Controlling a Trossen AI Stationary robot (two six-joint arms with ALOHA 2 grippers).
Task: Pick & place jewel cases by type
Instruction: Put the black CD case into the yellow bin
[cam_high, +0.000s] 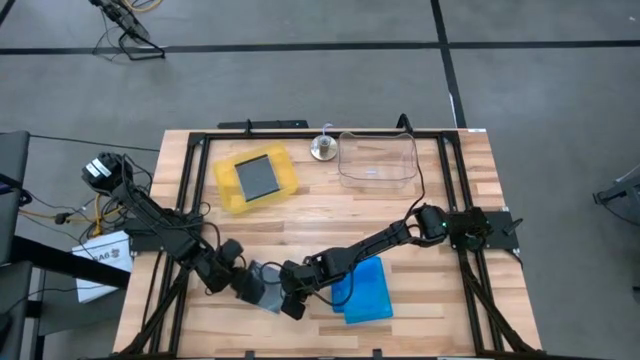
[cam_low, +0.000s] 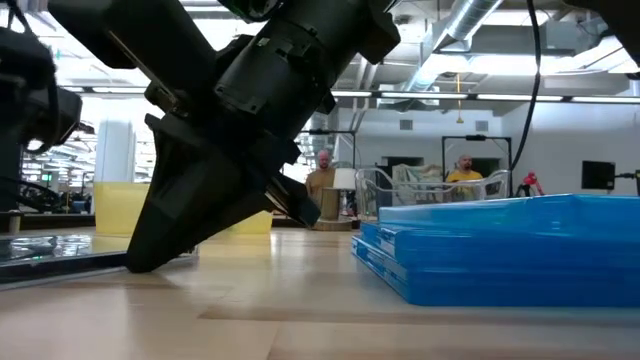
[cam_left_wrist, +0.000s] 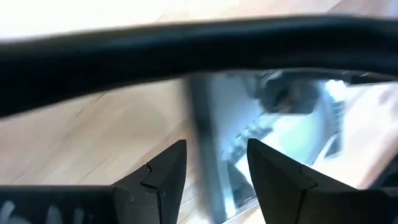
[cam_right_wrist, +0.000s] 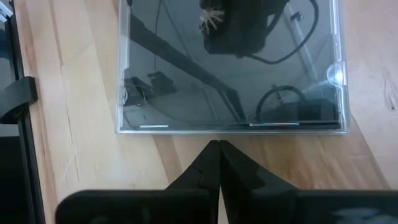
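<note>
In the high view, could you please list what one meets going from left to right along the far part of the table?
Yellow tray with a grey jewel case in it → small round silvery object → clear plastic tub.

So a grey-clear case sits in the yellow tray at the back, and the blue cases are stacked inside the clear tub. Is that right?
Not quite. The translucent blue plastic jewel cases are stacked on the bare wooden table at the front, not in the clear plastic tub, which holds none of them. The high view shows this. The square grey-clear jewel case does sit in the yellow tray.
</note>
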